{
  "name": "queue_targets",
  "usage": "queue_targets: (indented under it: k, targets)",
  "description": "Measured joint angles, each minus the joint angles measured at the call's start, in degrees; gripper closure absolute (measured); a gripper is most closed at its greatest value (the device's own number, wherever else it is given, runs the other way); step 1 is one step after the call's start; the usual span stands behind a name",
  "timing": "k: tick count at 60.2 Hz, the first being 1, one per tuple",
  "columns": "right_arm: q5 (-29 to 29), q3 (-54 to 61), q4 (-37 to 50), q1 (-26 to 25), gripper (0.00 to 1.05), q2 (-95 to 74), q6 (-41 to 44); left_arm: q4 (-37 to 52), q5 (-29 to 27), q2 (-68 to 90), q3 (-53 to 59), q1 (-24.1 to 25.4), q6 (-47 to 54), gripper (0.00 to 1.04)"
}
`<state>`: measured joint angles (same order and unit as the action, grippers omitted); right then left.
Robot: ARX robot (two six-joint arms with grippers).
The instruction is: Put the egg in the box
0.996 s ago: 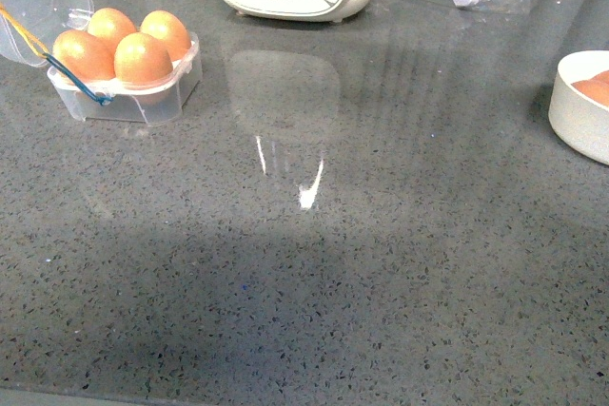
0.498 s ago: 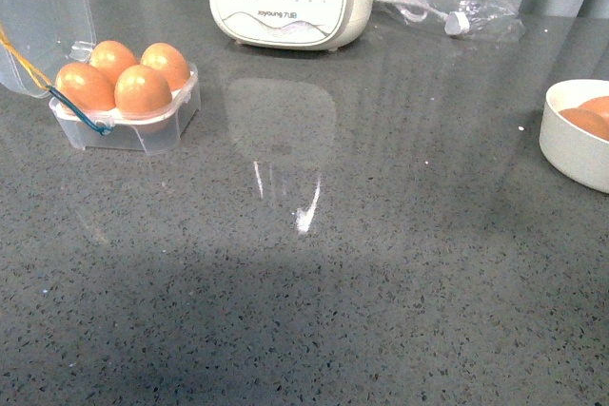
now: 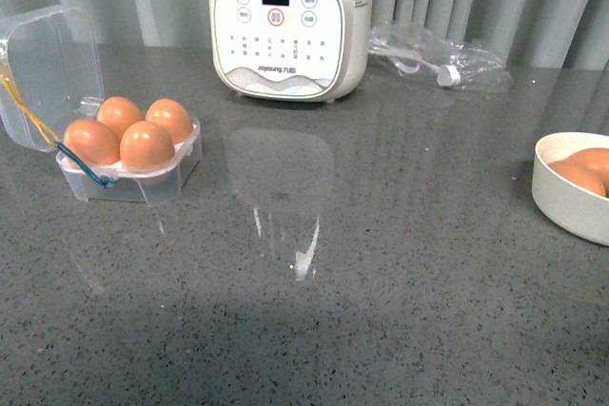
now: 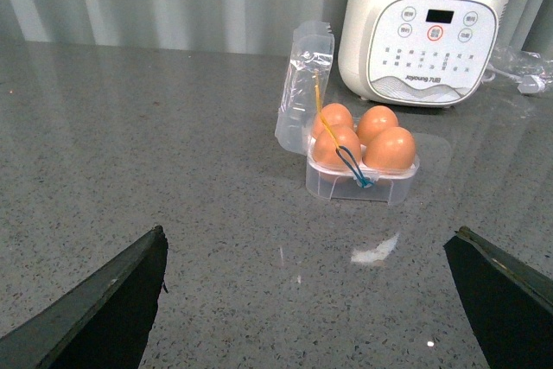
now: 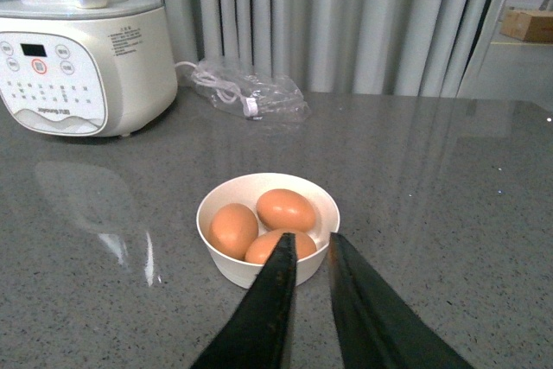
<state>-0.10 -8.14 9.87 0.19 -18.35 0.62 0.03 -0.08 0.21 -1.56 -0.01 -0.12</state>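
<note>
The front view shows neither arm. The left wrist view shows the left gripper [image 4: 311,300] spread wide, well short of the box [image 4: 363,181]; its lid [image 4: 302,84] stands open and four eggs [image 4: 393,149] sit upright in the cells. The right wrist view shows the right gripper [image 5: 311,257], fingers nearly together and empty, short of the bowl [image 5: 220,248] with three eggs lying on their sides. The cooker [image 3: 290,21] reads "Joyoung".

Seven eggs [image 4: 390,148], perhaps; one box [image 4: 361,181].
</note>
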Motion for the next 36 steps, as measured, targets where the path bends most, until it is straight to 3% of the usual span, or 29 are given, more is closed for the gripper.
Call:
queue_targets:
  k: [4,27,31,36]
  targets:
    - [0.04,1.27,-0.13,-0.07,1.02,1.51,0.09,0.00,0.04,0.00,0.00,0.00,0.00,0.07]
    - [0.04,5.03,-1.97,-0.09,1.02,7.32,-0.04,0.00,0.02,0.00,0.00,0.00,0.00,0.07]
    - [0.00,5.40,-8.92,-0.09,1.02,12.90,-0.04,0.00,0.04,0.00,0.00,0.00,0.00,0.07]
    - [0.09,5.81,-9.94,-0.11,1.02,15.78,-0.04,0.00,0.02,0.00,0.00,0.00,0.00,0.07]
